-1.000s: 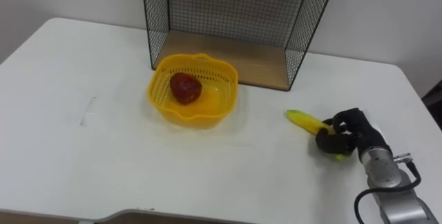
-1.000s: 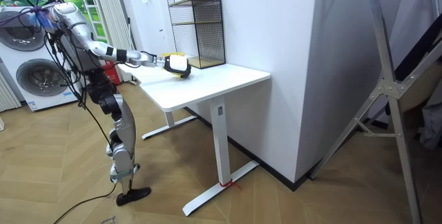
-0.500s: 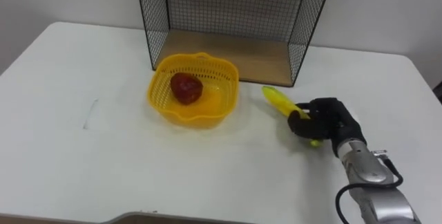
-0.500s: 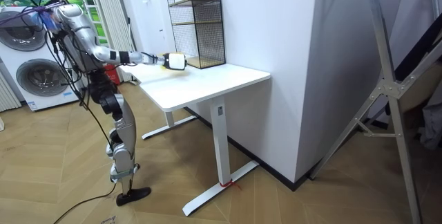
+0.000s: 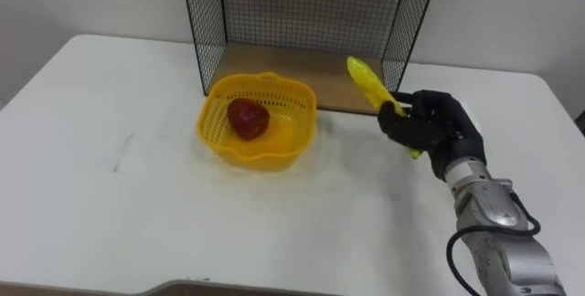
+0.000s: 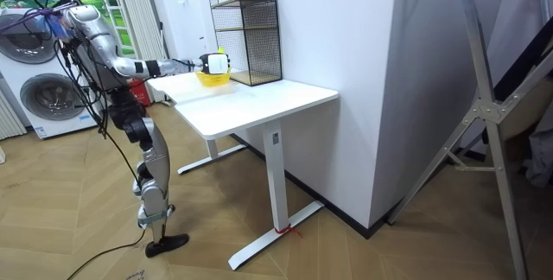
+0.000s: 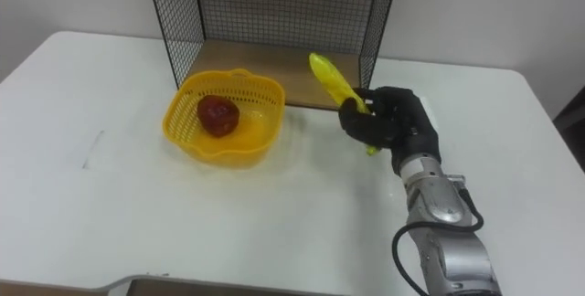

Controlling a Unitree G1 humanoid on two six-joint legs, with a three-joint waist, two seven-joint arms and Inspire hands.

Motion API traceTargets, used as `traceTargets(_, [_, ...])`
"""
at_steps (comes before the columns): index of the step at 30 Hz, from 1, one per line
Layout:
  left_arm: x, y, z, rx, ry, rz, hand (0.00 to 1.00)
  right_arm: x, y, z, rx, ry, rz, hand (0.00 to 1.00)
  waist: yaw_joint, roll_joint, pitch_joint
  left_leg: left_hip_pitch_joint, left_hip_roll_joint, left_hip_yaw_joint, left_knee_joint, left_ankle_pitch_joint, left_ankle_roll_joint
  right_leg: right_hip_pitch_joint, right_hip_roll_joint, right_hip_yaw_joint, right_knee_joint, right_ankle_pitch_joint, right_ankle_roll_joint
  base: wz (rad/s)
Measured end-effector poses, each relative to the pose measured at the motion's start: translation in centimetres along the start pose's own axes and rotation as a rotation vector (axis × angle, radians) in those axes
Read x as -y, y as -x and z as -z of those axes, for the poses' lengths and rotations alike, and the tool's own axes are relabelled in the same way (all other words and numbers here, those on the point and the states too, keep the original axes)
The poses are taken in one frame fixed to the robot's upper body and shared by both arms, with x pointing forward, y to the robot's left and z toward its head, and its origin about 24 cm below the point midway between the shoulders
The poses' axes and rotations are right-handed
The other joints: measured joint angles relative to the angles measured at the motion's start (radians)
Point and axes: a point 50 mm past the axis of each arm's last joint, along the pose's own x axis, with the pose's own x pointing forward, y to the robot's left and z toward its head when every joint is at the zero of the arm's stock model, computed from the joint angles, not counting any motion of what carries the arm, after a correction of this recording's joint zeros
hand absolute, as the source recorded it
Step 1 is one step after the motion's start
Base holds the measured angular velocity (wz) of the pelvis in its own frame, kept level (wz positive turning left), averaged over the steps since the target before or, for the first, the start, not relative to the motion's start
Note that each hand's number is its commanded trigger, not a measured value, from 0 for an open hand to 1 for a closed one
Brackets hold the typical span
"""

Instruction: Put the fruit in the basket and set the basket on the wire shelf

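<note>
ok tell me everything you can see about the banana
The banana is yellow, smooth-skinned, slim and slightly curved. The right hand has its dark fingers curled round its lower half, and a short yellow end pokes out below the hand. It is tilted, its free tip pointing up and left, in front of the wire shelf. It seems held clear of the white table, to the right of the yellow basket, touching nothing but the hand.

No writing, label, number or sign can be read anywhere: not on the table (image 5: 91, 195), the basket (image 5: 265, 157) or the wire shelf (image 5: 302, 8).
</note>
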Motion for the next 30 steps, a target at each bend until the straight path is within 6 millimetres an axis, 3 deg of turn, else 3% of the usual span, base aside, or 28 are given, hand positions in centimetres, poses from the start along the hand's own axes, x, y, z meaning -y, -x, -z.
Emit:
traceTargets(10, [0.1, 0.0, -0.5, 0.014, -0.022, 0.004, 0.0, -2.2, 0.2, -2.1, 0.102, 0.138, -0.097, 1.0, 0.008, 0.001, 0.0021, -0.013, -0.001, 0.0, -0.002, 0.0, 0.0, -0.022, -0.001, -0.001, 0.001, 0.0, 0.0, 0.0])
traceTargets(22, [-0.2, -0.1, -1.1, 0.023, -0.061, 0.0, 0.0, -4.0, -0.5, -3.1, 0.15, 0.273, -0.144, 1.0, 0.05, -0.023, 0.0063, -0.016, 0.0, -0.002, -0.001, 0.0, 0.0, -0.032, -0.002, -0.007, 0.012, 0.0, 0.0, 0.0])
traceTargets(27, [-0.5, -0.2, -1.7, 0.038, -0.068, -0.007, 0.0, -5.8, -1.7, -5.2, 0.229, 0.382, -0.202, 1.0, 0.06, -0.021, 0.0086, -0.017, 0.0, -0.003, 0.0, 0.001, 0.0, -0.026, -0.002, -0.009, 0.012, 0.0, 0.0, 0.0])
traceTargets(30, [-0.8, -0.2, -1.9, 0.043, -0.073, -0.013, 0.0, -6.7, -1.9, -5.5, 0.24, 0.397, -0.237, 1.0, 0.063, -0.026, 0.0126, -0.013, 0.0, -0.004, -0.001, 0.001, 0.0, -0.021, -0.002, -0.01, 0.011, 0.0, 0.0, 0.0])
